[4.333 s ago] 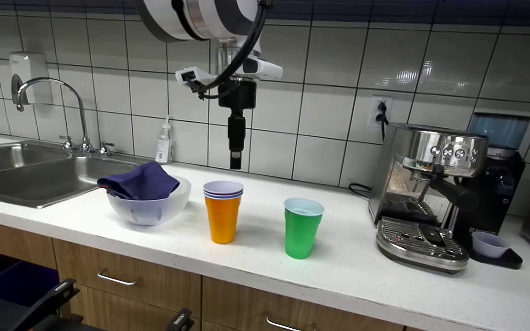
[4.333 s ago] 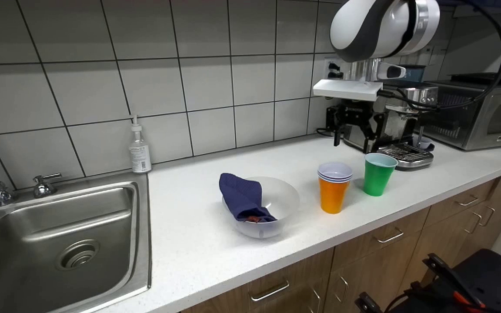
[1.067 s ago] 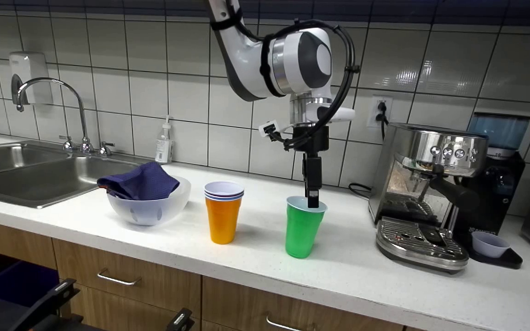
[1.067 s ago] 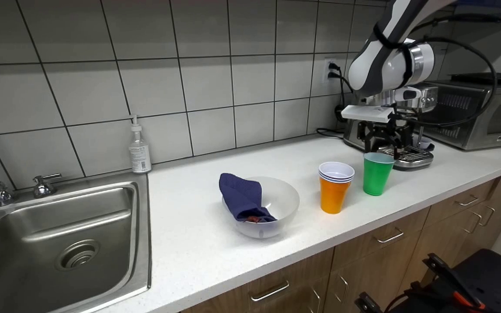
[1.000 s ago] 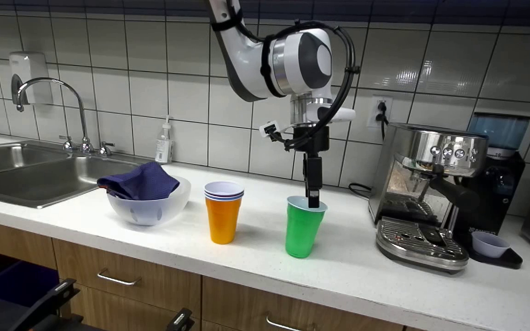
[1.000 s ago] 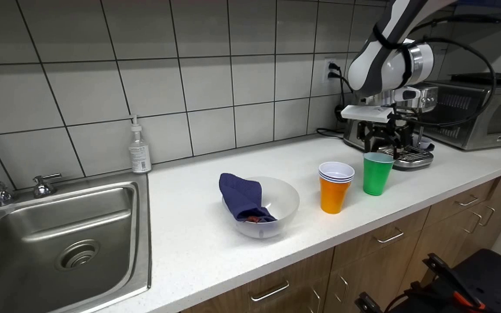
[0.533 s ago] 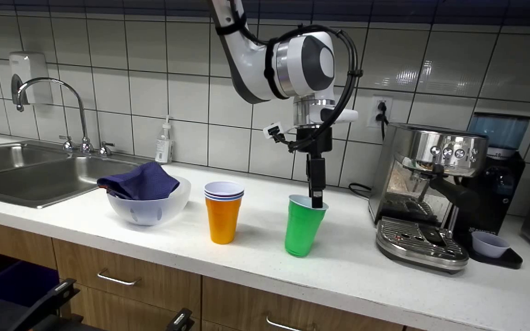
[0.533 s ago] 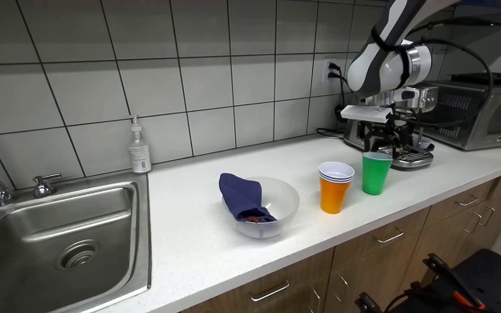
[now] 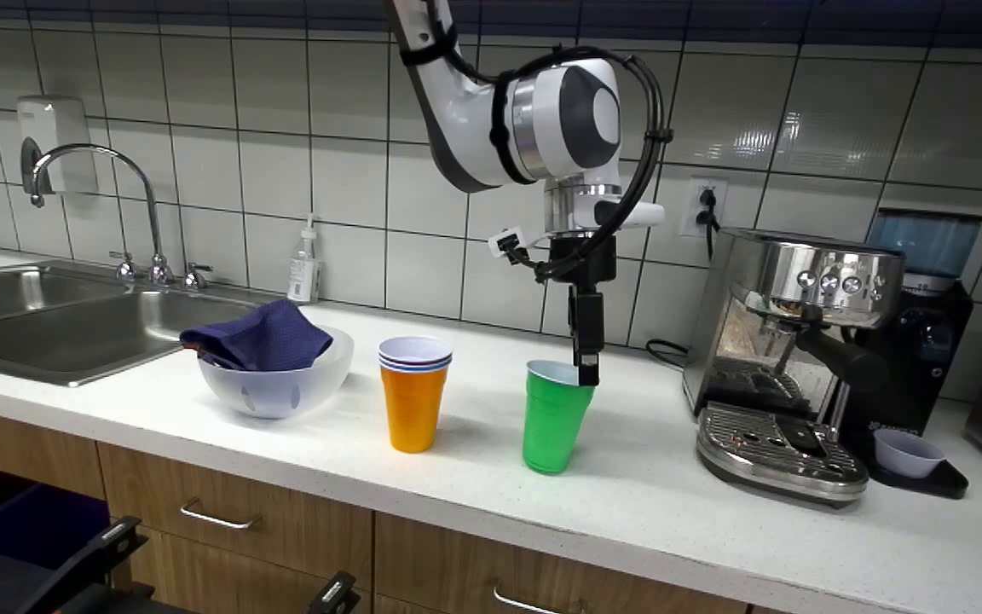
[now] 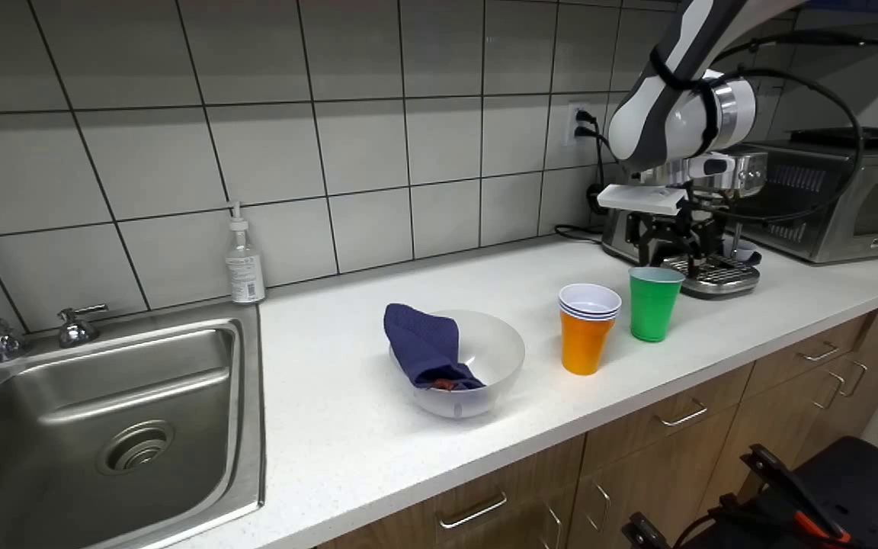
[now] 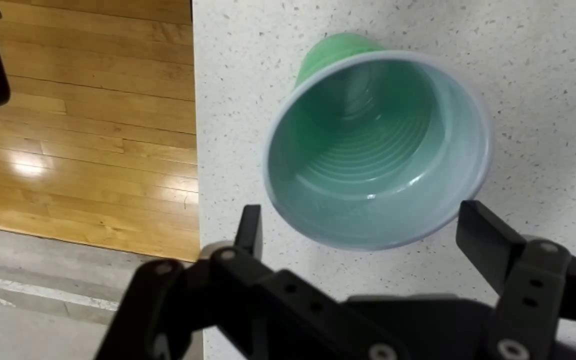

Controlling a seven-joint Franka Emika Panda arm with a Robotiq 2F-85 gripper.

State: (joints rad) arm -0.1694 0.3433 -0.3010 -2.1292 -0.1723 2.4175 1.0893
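Green cup (image 9: 554, 422) shows inner rings (image 11: 370, 155) only in wrist view, hand (image 11: 360, 215) spread wide.

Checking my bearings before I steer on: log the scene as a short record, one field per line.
Tool: open, jaws wide apart, nothing gripped
Nearest thing: green cup, tilted on the white counter
Contact: the tool touches the cup
Neighbour toward the sink: cup stack, orange outermost
Beyond the stack: translucent bowl, dark blue cloth lying partly in it, over the rim
Opposite side of green cup: coffee machine
By the tiled wall: pump bottle
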